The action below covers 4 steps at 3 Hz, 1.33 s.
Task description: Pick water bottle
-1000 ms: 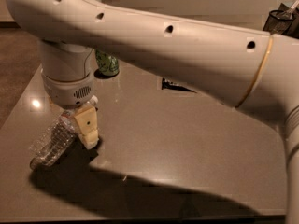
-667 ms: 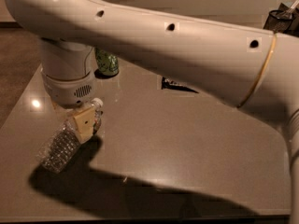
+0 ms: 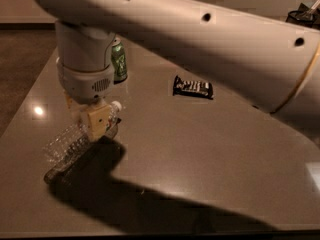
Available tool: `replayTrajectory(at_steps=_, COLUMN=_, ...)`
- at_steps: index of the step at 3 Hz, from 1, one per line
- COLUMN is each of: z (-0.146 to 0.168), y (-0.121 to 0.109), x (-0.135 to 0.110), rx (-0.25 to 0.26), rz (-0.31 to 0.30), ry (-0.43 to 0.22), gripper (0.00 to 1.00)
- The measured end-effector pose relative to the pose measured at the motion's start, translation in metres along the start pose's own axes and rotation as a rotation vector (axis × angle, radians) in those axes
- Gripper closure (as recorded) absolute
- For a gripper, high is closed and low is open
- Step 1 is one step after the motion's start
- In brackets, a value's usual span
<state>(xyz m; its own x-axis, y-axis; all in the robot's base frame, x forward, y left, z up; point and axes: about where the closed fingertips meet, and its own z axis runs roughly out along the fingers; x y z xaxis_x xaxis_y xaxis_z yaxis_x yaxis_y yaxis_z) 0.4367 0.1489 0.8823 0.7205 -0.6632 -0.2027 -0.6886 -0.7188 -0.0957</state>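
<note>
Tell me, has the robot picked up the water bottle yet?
Nearly. Done: the pincer is closed on the water bottle near its white cap. In hand: the bottle hangs tilted, and its shadow lies apart below it on the table, so it looks lifted off. Left: raise it clear. The green soda can and candy bar sit untouched.

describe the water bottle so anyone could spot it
On the left side of the grey table, under the big white arm, the hand grips the water bottle near its white cap. It is clear, ribbed and slanted, unlike the upright green can behind it and the dark snack bar.
</note>
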Motion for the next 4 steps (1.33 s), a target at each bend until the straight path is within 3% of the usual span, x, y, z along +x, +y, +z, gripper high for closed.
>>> replayTrajectory(at_steps=1, z=-0.030, y=0.000, x=0.011, rx=0.043, rz=0.018, ry=-0.046, gripper=1.00)
replayTrajectory(at_steps=3, z=-0.103, y=0.010, x=0.018, rx=0.153, rz=-0.002, ry=-0.130, gripper=1.00)
replayTrajectory(at_steps=4, z=-0.111, y=0.008, x=0.016, rx=0.178, rz=-0.010, ry=-0.140, gripper=1.00)
